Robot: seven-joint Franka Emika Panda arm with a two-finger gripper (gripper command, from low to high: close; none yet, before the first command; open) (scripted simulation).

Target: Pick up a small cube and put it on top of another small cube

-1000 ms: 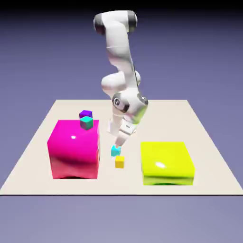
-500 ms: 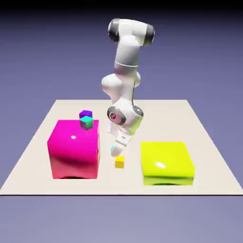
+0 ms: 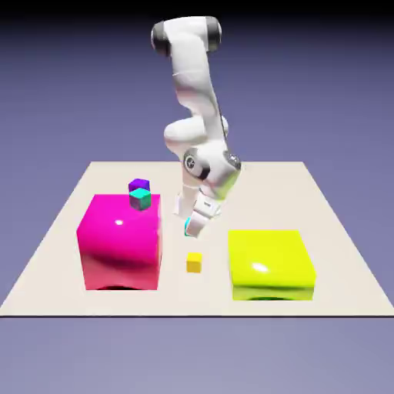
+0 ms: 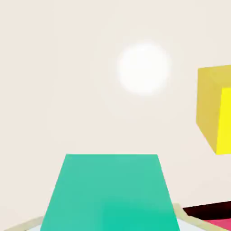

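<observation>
Cube, small, bright cyan, rigid-looking (image 4: 109,194): held between the fingertips of the end effector (image 3: 191,233), above the tabletop (image 3: 308,200). Probably light; grip opposite flat faces at mid-height, since smooth sides may slip.

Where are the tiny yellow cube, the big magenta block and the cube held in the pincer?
Tiny yellow cube (image 3: 194,263): exterior view, front face.
Big magenta block (image 3: 121,250): exterior view, front face.
Held cube (image 4: 110,191): hand view, broad green face.

The arm (image 3: 192,85) is glossy white and rounded, with dark grey caps at twelve o'clock and dark-rimmed round joint covers nearer its centre; its hand (image 3: 206,206) is white and boxy, with small dark markings.
</observation>
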